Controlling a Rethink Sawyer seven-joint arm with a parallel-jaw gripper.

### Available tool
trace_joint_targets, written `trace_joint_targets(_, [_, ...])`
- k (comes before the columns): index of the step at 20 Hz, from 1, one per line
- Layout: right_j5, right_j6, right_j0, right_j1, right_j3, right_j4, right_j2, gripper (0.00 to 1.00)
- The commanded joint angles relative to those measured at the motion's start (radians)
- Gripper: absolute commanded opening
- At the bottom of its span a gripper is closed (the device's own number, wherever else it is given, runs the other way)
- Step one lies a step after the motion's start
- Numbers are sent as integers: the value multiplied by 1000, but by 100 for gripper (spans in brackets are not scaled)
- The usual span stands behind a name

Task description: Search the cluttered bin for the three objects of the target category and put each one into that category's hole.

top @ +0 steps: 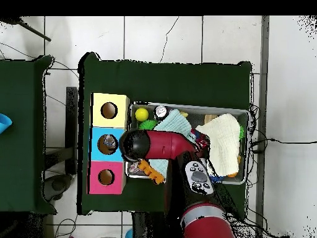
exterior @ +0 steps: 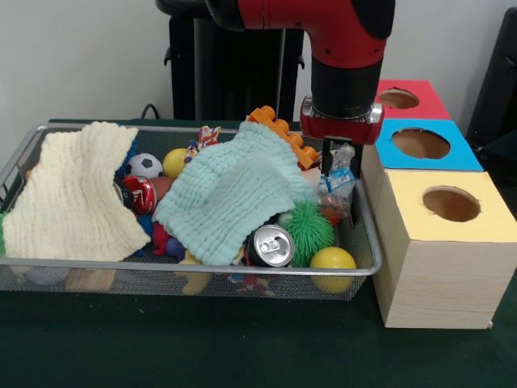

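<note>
So the clear plastic bottle with the blue-and-white label is up at the right end of the wire bin, sitting between the claw's dark fingers, so the claw is clamped on the bottle. It hangs above the clutter, close to the bin's right wall and just beside the boxes. From overhead the arm covers that corner, so you can't pick the bottle out there.

The blue-topped box is the middle one of three in a row right next to the bin, and its round hole is just right of the claw in the front view. The red-topped box is behind it and the yellow-topped box is nearest the camera.

Under the bottle there's a fuzzy green ball, a yellow ball at the front corner, and a silver can lying with its top facing the camera. A light teal cloth is draped over the middle of the pile and a cream cloth over the left end. Orange toy blocks poke out behind the teal cloth, and a small soccer ball sits between the two cloths. Everything's on a dark green surface.
</note>
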Motion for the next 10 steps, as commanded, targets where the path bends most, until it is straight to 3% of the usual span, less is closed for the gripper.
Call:
trace_joint_targets(1, [112, 30, -35, -37, 47, 37, 88, 0])
trace_joint_targets(10, [263, 27, -42, -138, 56, 75, 100, 0])
